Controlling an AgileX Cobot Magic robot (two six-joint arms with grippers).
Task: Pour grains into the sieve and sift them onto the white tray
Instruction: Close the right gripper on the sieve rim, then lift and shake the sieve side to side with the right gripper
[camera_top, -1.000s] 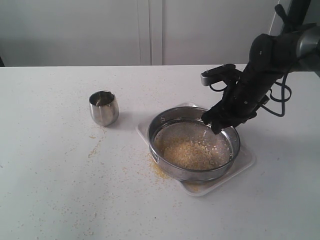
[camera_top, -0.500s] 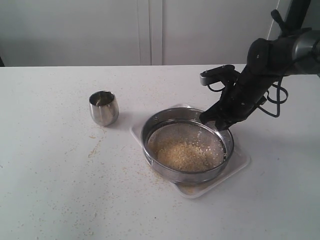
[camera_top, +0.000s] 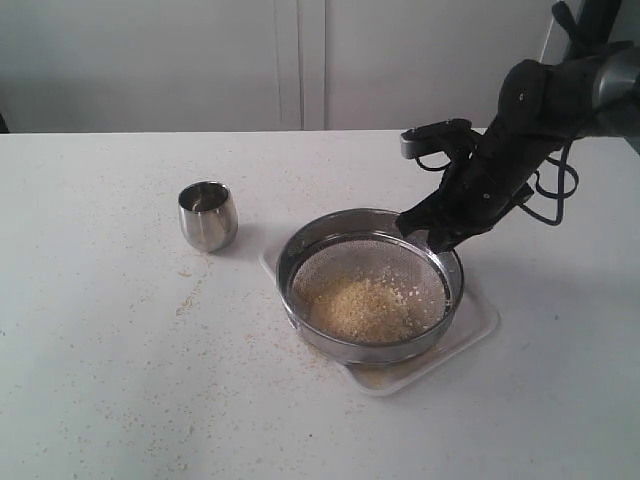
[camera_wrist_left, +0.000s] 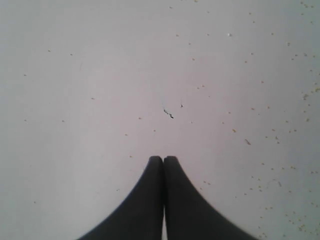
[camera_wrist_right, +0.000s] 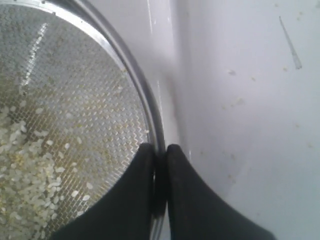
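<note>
Sifting stage, grains loaded. The right gripper (camera_top: 432, 232) is clenched on the steel rim of the sieve (camera_top: 345, 352) at about 2 o'clock, and the sieve sits over the white tray (camera_top: 475, 325). The grains (camera_top: 362, 310) are heaped toward 6 o'clock on the mesh. A small steel cup (camera_top: 208, 215) stands apart at about 10 o'clock from the sieve. Likely hazards: the sieve's 8 o'clock edge appears to overhang the tray, so fines shaken there would probably land on the table (camera_top: 100, 380), where stray granules (camera_top: 190, 295) already lie. A single-point pinch on a thin rim may also slip or let the sieve tip. The right wrist view alone confirms the grasp, the rim of the sieve (camera_wrist_right: 135, 80) passing between the fingertips of the right gripper (camera_wrist_right: 160, 147), with pale grains (camera_wrist_right: 25, 165) on the mesh. Only the left wrist view shows the left gripper (camera_wrist_left: 163, 159), pressed closed on nothing over speckled tabletop.
</note>
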